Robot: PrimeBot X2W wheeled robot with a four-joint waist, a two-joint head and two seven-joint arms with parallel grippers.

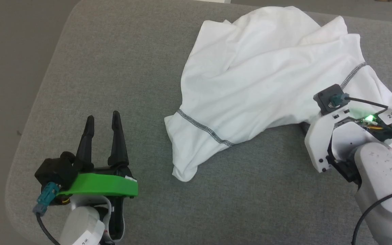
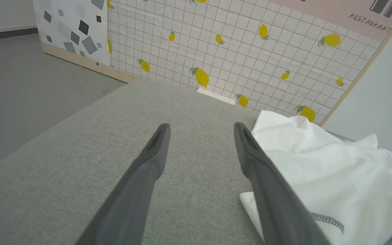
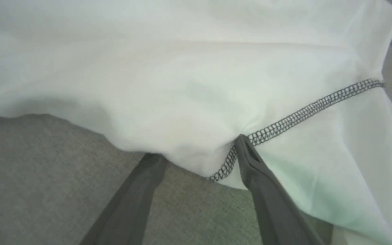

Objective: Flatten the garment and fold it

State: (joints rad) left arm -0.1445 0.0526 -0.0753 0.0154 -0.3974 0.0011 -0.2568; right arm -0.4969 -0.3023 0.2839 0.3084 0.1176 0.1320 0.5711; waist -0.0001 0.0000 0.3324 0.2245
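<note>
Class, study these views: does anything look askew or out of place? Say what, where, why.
The garment lies crumpled and bunched on the right of the grey cushion, layers overlapping rather than flat. The right end effector, open, has one finger tucked under its edge.

The left end effector [image 1: 102, 115] is held low at the left, with its two dark fingers [image 2: 148, 160] spread wide and pointed forward. The right end effector [image 3: 197, 146] is extended from a pale forearm [image 1: 383, 170], its fingers likewise parted. One tip appears to be covered.
</note>
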